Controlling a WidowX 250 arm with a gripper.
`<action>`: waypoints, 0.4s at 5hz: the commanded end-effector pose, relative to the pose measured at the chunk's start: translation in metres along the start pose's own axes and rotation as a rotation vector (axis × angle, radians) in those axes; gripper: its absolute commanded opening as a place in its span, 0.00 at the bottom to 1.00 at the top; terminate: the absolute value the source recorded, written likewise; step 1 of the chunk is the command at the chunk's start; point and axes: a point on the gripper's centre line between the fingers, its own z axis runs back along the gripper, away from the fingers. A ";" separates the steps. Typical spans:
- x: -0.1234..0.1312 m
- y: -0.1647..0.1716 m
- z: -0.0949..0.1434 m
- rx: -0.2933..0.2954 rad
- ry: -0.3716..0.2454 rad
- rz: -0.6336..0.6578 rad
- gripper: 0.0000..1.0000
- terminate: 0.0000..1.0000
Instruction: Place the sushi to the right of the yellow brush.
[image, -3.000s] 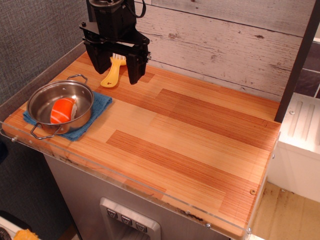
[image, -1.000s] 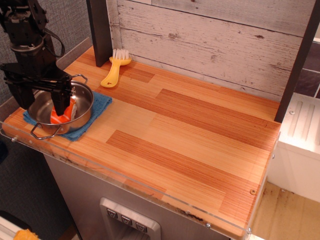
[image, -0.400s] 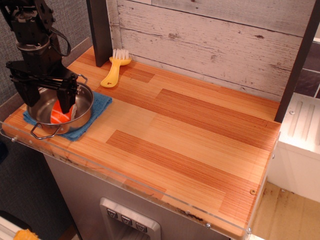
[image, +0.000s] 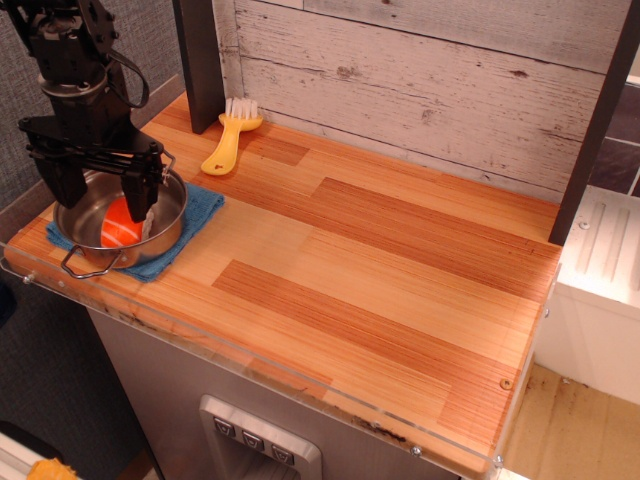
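Gripper (image: 107, 195), fingers spread and empty, has shifted leftward and downward above the steel pot (image: 168, 220). Sushi (image: 122, 222) remains inside, at 7 o'clock from the yellow brush (image: 226, 143); grasp not yet made.

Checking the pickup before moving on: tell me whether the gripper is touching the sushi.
Cannot tell. In the only view, the open gripper hangs over the pot, one finger overlapping the sushi; from this angle, contact or gap isn't plain.
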 end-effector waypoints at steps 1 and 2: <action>0.003 -0.004 -0.005 0.014 0.011 -0.010 1.00 0.00; 0.001 -0.005 -0.012 0.011 0.034 -0.011 1.00 0.00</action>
